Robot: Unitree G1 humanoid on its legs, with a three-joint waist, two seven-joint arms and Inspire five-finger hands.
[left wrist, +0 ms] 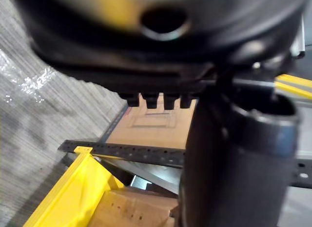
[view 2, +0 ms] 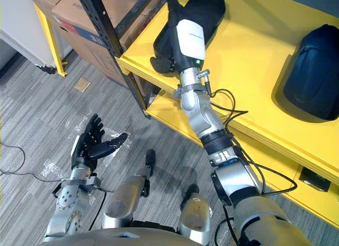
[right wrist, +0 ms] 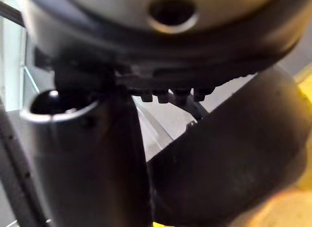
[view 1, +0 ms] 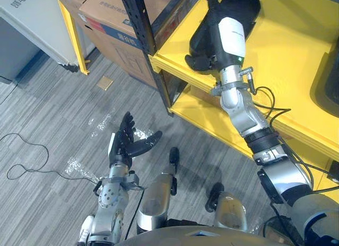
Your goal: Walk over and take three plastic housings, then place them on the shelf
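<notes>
my right hand (view 2: 189, 38) is stretched out onto the yellow shelf (view 2: 254, 55), lying against a black plastic housing (view 2: 206, 8) that sits near the shelf's front edge, just beside the dark upright post (view 2: 108, 39). the housing rests on the shelf board, so its weight is on the shelf and not on me. in the right wrist view its dark rounded bulk sits close against my thumb, but black on black i cannot tell whether i have a grip on it or merely lie on it.

a second black housing (view 2: 312, 66) stands further along the same board, well apart from the first, which leaves room between them for another.

my left hand (view 1: 125, 143) hangs low over the grey floor (view 1: 47, 108), fingers straight and spread, holding nothing, kept out of the way and free for balance. cardboard boxes (view 1: 114, 18) sit behind the post.

i judge this is the placing step; the risk is nudging the housing off the near edge.
</notes>
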